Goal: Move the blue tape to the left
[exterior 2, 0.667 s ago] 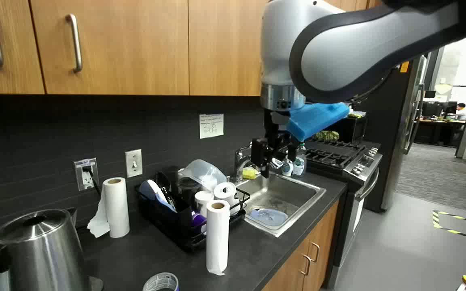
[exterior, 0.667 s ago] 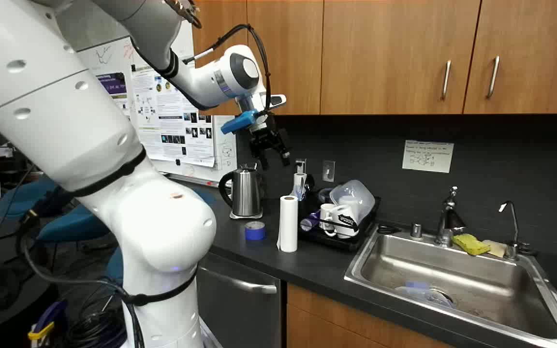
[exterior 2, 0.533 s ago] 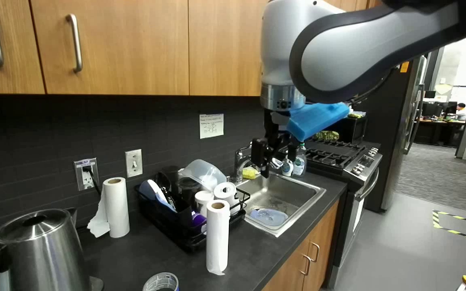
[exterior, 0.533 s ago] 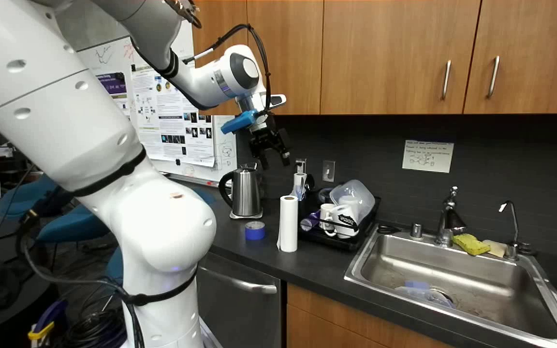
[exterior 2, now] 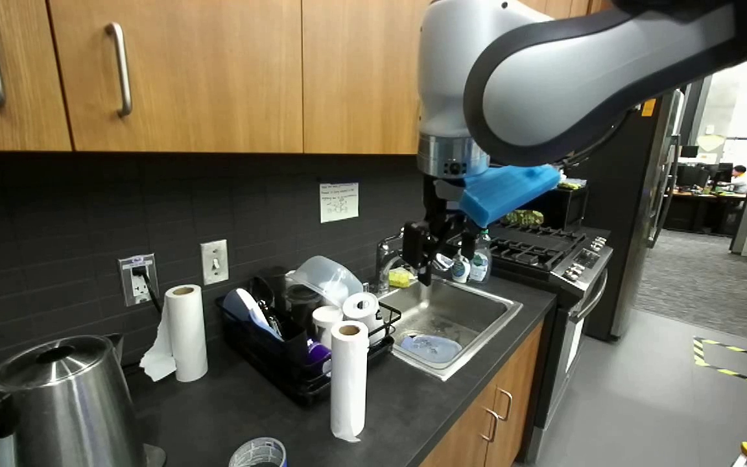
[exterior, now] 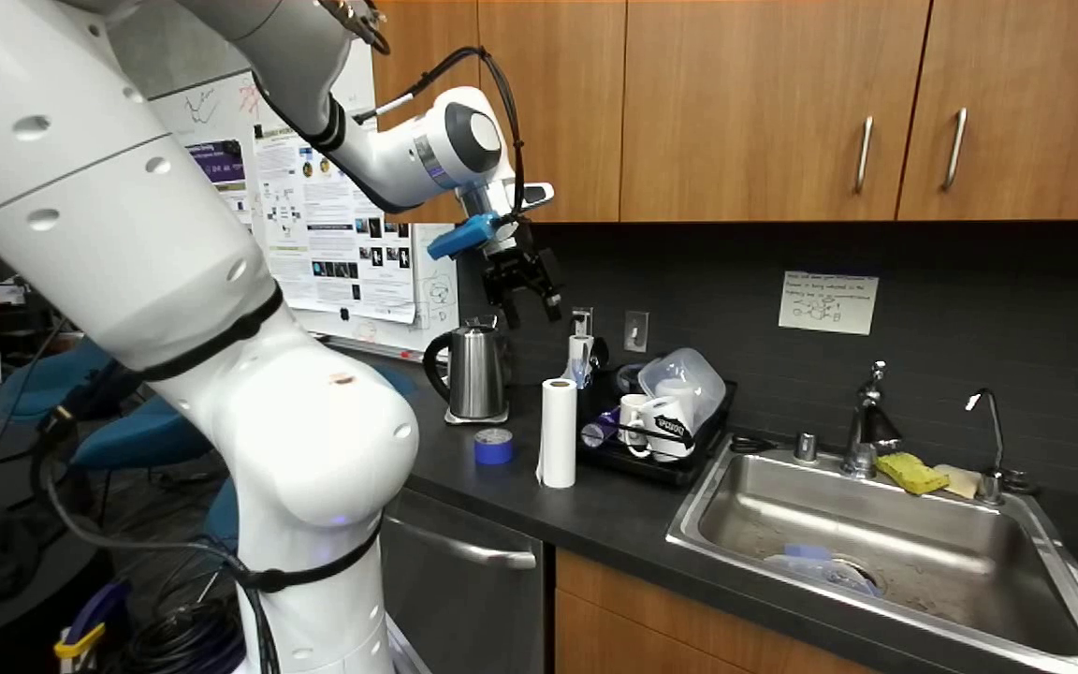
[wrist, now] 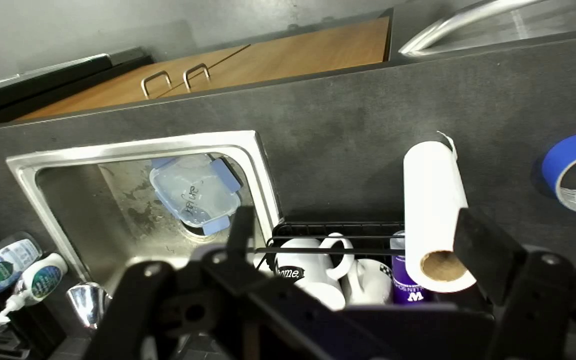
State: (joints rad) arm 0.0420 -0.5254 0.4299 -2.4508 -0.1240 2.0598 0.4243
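Note:
The blue tape [exterior: 493,453] is a small, low roll lying flat on the dark counter, between the kettle and an upright white paper towel roll [exterior: 558,435]. It also shows, cut off by the bottom edge, in an exterior view [exterior 2: 258,449]. In the wrist view the tape [wrist: 563,162] is at the right edge, partly cut off. My gripper [exterior: 531,314] is high above the counter, well apart from the tape. In the wrist view its fingers [wrist: 355,225] are wide apart with nothing between them, the right one overlapping the paper towel roll in the picture.
A steel kettle [exterior: 476,374] stands behind the tape. A black dish rack [exterior 2: 296,383] with mugs and a plastic tub is beside the towel roll. A second paper towel roll [exterior 2: 187,334] stands near the wall. The sink [exterior: 876,440] is beyond the rack. Wooden cabinets [exterior: 764,112] hang above.

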